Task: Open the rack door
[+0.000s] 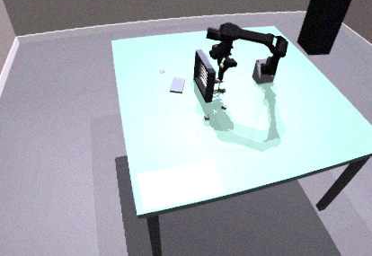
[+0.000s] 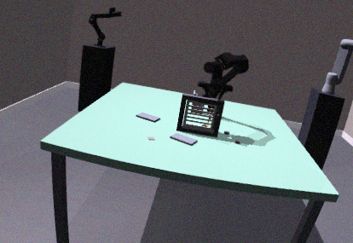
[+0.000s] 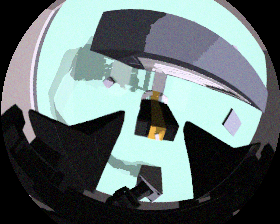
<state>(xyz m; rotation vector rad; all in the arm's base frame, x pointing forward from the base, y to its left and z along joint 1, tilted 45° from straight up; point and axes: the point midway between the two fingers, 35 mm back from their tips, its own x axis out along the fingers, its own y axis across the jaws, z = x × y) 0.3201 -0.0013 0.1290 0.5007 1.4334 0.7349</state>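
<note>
The dark rack [image 1: 198, 70] [image 2: 181, 115] [image 3: 185, 37] stands upright on the table, with pale slats inside its frame. The door looks in line with the frame, but its exact angle is hard to tell. The handle [image 1: 220, 74] [image 3: 145, 114] is a black upright piece with orange parts, standing off the rack's arm side. My gripper [image 1: 222, 62] [image 3: 155, 120] is open and points down above the handle. In the wrist view the handle shows between the two fingertips, apparently below them, with gaps on both sides. In the exterior view the rack hides the handle's details.
Two small dark blocks [image 1: 207, 117] [image 2: 237, 142] lie near the rack's end. A flat grey slab [image 1: 177, 84] [image 2: 183, 139] lies behind the rack, a second slab [image 2: 147, 117] farther along. A tiny pale piece [image 1: 162, 71] [image 2: 151, 138] lies beyond. The arm's base [image 1: 263, 73] stands on the handle side.
</note>
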